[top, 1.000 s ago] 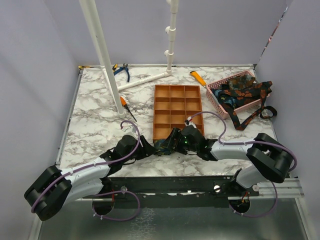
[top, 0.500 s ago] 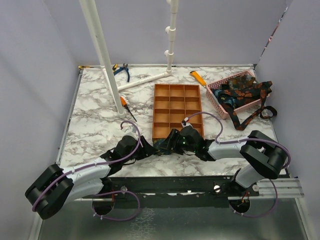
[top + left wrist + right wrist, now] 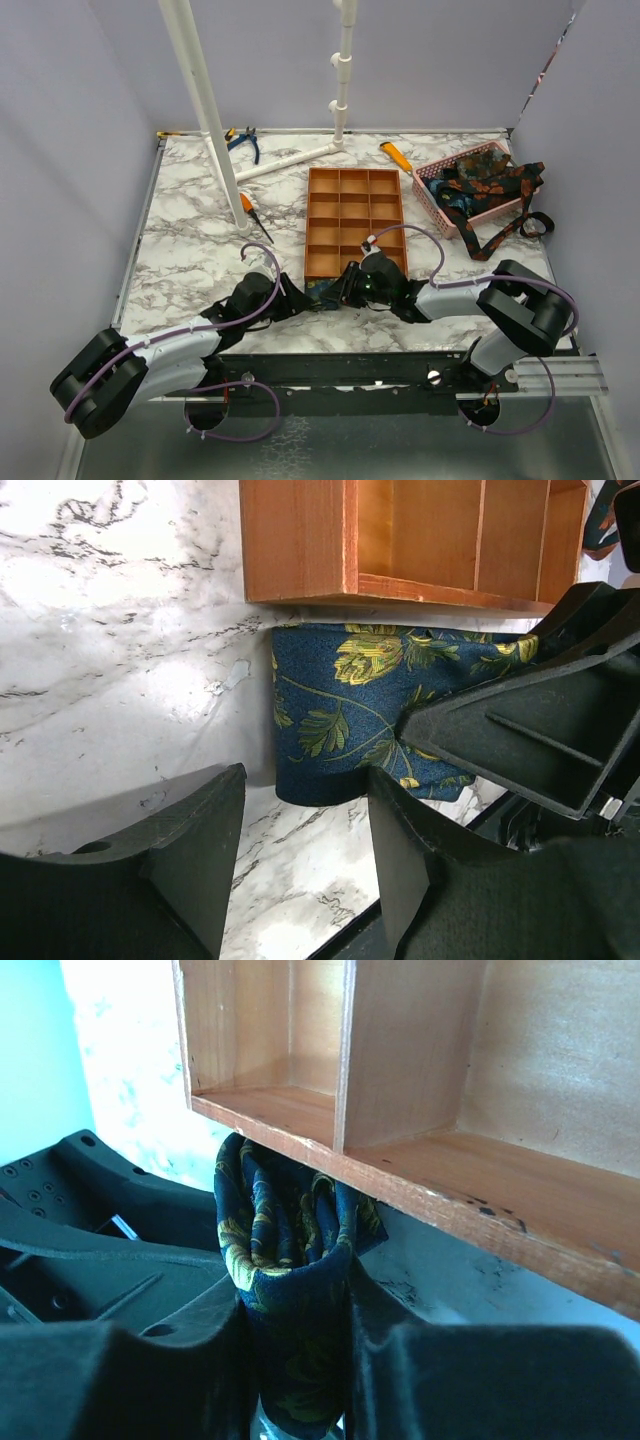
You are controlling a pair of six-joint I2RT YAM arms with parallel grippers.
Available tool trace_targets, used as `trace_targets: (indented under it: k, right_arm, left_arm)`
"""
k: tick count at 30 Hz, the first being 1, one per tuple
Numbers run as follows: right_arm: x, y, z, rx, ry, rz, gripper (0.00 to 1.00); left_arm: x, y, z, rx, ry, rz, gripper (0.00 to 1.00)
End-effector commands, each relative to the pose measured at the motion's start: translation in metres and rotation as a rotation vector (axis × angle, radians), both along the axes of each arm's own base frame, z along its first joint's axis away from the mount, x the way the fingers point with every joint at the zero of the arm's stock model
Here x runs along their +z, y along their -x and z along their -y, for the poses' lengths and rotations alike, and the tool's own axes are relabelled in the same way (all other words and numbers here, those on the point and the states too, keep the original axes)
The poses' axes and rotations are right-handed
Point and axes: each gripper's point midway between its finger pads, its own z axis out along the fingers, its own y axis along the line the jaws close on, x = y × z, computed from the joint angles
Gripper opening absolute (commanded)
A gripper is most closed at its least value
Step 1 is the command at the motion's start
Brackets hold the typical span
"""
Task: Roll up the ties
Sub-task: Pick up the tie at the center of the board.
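A navy tie [image 3: 335, 705] with a yellow-gold leaf print is seen loosely rolled on the worktop [image 3: 190, 250]; it lies along the near wall of the tray [image 3: 295, 540], close to that wall's left corner, and is pressed up against the wood.

The right gripper [image 3: 297, 1305] is clamped on the roll; its jaws are closed on one end, and the fabric is bunched in folds between them (this is plainest from the right wrist). The left gripper [image 3: 305, 785] is placed at the other end; its jaws are about half open and nothing is held. One finger [image 3: 180, 860] is set over bare worktop; the other is laid across the tie's edge, though whether it touches cannot be told. The two grippers are brought close together in front of the tray, and the right one's black body fills the side of the left wrist view.

More ties [image 3: 480, 180], printed in teal and orange-red, are heaped in the basket [image 3: 432, 205] at the far right; one is draped over its rim onto the worktop. Pliers [image 3: 243, 140] and a screwdriver [image 3: 248, 208] are left near the pipe [image 3: 205, 110], well apart from the arms.
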Motion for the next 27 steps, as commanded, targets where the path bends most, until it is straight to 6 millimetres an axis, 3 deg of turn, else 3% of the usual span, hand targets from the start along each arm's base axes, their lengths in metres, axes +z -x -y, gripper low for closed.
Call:
trace_targets:
  k: [1, 5, 15, 22, 27]
  right_arm:
    - [-0.004, 0.01, -0.001, 0.049, 0.002, 0.005, 0.16]
    - [0.008, 0.01, -0.001, 0.057, -0.016, 0.027, 0.01]
    - [0.076, 0.017, 0.022, 0.064, -0.023, 0.145, 0.0]
    - [0.133, 0.013, 0.082, -0.028, 0.104, 0.262, 0.0]
    - [0.165, 0.009, 0.138, -0.113, 0.331, 0.327, 0.0]
  left_arm:
    - [0.001, 0.005, 0.001, -0.016, 0.026, -0.009, 0.53]
    - [0.011, 0.006, 0.005, -0.023, 0.063, -0.002, 0.53]
    - [0.074, 0.0, 0.003, -0.008, 0.121, 0.095, 0.54]
    - [0.121, -0.014, -0.007, 0.043, 0.097, 0.208, 0.56]
    - [0.136, -0.032, -0.012, 0.062, -0.011, 0.274, 0.58]
